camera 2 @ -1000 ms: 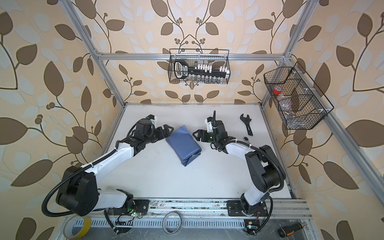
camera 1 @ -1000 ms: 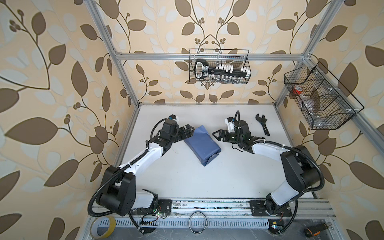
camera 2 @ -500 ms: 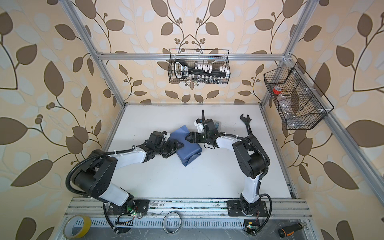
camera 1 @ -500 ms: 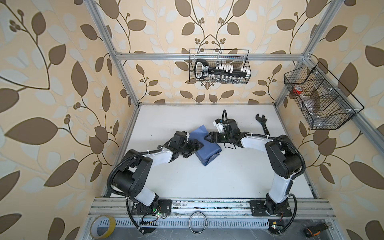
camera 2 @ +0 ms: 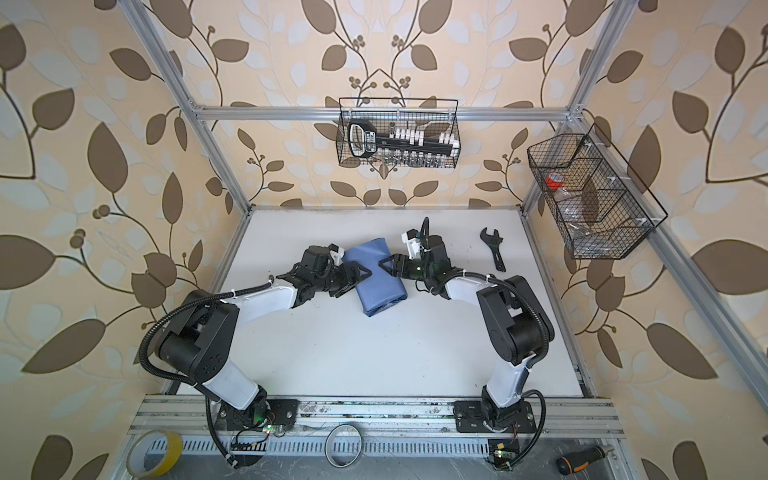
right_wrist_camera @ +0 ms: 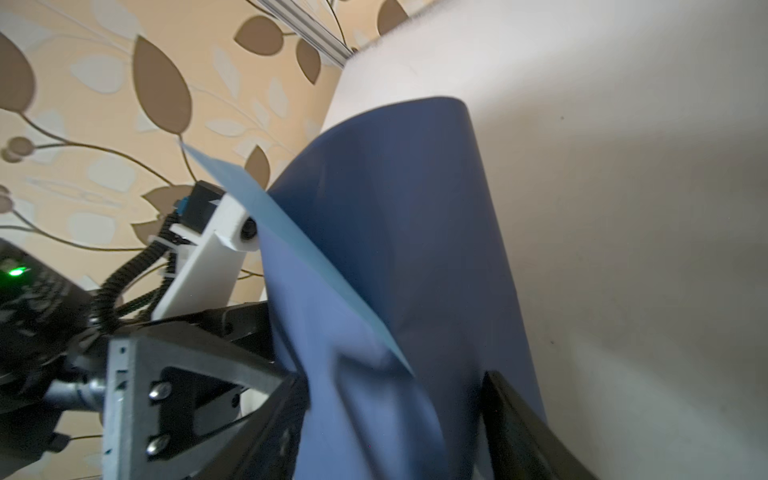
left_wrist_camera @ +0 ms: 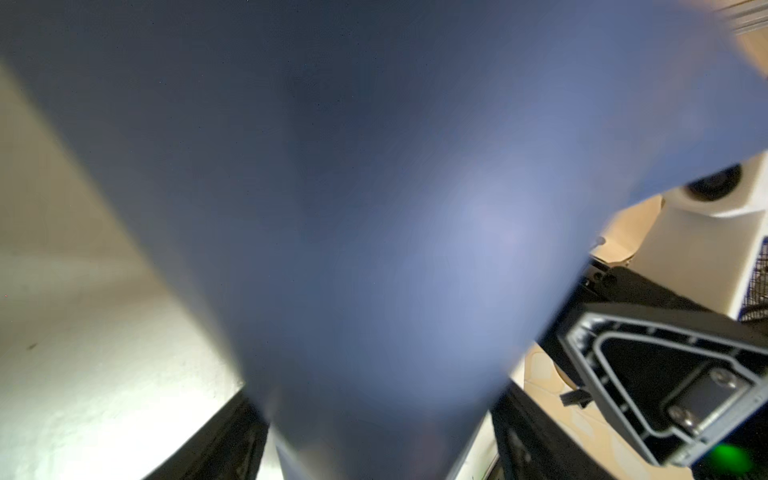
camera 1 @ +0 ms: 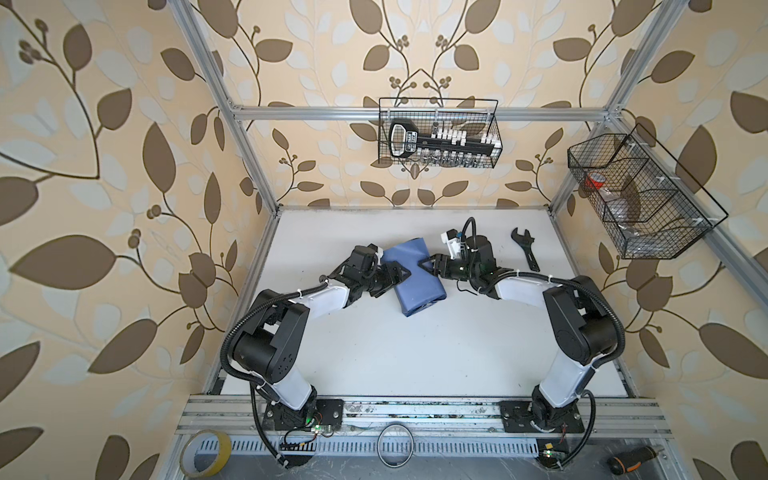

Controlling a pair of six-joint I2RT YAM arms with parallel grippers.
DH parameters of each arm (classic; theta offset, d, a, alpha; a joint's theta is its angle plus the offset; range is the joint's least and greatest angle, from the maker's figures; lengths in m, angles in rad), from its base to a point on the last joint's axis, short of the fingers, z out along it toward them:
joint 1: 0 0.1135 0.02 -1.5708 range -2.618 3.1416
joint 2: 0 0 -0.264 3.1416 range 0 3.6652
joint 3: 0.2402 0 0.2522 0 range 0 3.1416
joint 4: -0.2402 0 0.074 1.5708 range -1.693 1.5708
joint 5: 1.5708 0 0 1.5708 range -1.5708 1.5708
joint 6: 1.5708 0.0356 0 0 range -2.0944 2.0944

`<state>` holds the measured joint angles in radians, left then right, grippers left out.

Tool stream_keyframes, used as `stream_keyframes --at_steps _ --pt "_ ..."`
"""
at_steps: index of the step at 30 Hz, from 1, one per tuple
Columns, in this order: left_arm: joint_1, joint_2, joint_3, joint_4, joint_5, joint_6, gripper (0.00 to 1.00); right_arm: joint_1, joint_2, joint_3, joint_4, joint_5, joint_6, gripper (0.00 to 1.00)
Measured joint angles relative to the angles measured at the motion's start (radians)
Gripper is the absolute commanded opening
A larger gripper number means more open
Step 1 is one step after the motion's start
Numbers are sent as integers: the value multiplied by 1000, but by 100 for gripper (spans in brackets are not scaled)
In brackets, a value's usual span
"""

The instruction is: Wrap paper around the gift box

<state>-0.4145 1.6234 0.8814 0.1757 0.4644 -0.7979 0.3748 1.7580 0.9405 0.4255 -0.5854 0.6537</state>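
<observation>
The paper (camera 1: 415,278) (camera 2: 378,278) lies mid-table as a folded slate-blue bundle, and the gift box is hidden, presumably inside it. My left gripper (camera 1: 397,277) (camera 2: 359,276) grips the bundle's left edge. My right gripper (camera 1: 428,264) (camera 2: 384,264) grips its right edge, further back. In the left wrist view the paper (left_wrist_camera: 374,208) fills the frame and narrows between the jaws of the left gripper (left_wrist_camera: 378,436). In the right wrist view the paper (right_wrist_camera: 395,249) is creased between the jaws of the right gripper (right_wrist_camera: 395,415). A light-blue edge (right_wrist_camera: 249,195) sticks up.
A black wrench (camera 1: 525,249) lies at the back right of the table. Wire baskets hang on the back wall (camera 1: 438,139) and the right wall (camera 1: 640,199). A yellow tape roll (camera 1: 206,453), a ring (camera 1: 396,441) and a screwdriver (camera 1: 631,457) sit beyond the front rail.
Both grippers have come in from either side of the bundle and their jaws have narrowed around its edges. The bundle has turned a little and shifted toward the back.
</observation>
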Motion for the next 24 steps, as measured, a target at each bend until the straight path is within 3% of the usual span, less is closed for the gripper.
stream_keyframes --at_steps 10,24 --pt "4 -27 39 28 8 38 87 4 -142 -142 180 32 46 67" --pt "4 -56 29 74 19 34 96 23 -152 -184 266 112 34 67"
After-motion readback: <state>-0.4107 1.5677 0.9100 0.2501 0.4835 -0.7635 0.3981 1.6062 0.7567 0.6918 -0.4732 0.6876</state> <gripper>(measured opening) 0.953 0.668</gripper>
